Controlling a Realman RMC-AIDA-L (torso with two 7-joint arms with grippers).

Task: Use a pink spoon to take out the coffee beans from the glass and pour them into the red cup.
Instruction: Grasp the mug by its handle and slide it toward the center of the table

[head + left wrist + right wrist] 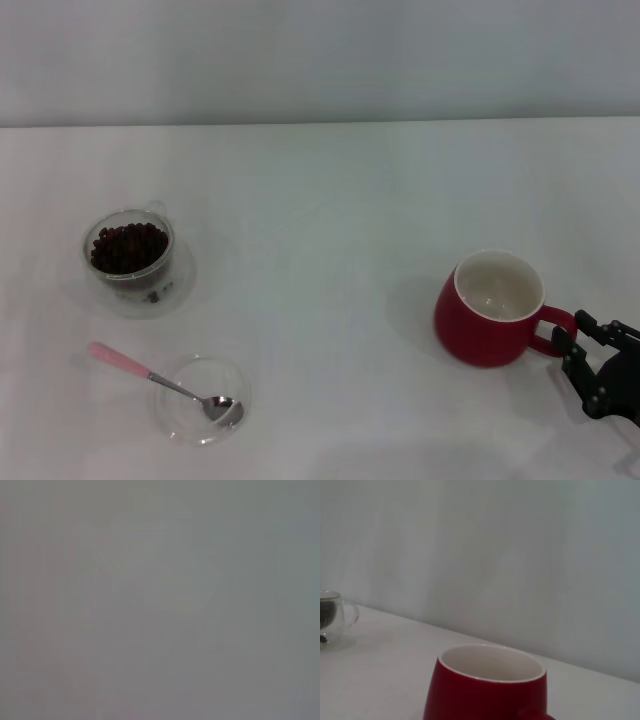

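Observation:
The glass (130, 252), clear and double-walled, stands at the left of the white table and holds the coffee beans (128, 246). The pink spoon (160, 381) lies in front of it, its pink handle on the table and its metal bowl resting in a flat clear dish (203, 400). The red cup (490, 312) stands upright at the right, its cream inside empty and its handle turned to the right. My right gripper (578, 343) is closing just beside that handle, its fingertips close to it. The right wrist view shows the red cup (485, 690) close by and the glass (334, 612) far off. My left gripper is out of view.
The white table (330, 220) runs back to a plain pale wall. Open tabletop lies between the glass and the red cup. The left wrist view shows only flat grey.

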